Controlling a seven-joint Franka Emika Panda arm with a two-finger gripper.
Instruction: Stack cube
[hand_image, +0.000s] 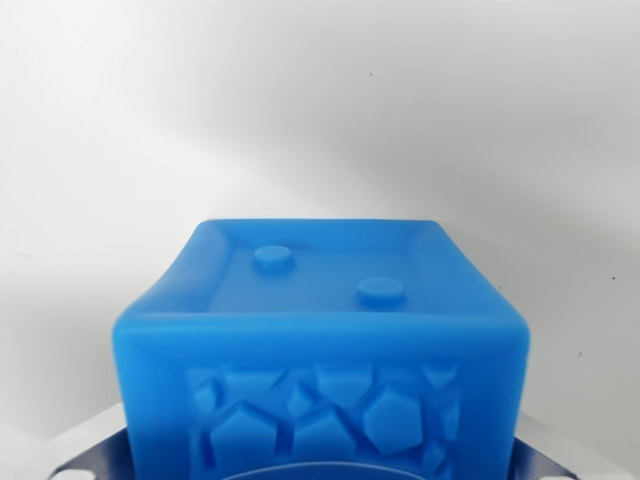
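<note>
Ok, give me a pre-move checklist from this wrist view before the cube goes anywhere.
1. Blue cube in view, close under the camera: ok.
2. Cube sitting level, two-stud face up: ok.
3. Fingers closed on the cube: cannot tell, the fingers show only in part.
4. Second cube to stack on located: not ok, none in view.
5. White surface beyond the cube free of obstacles: ok.
6. Cube lifted or resting: cannot tell.
</note>
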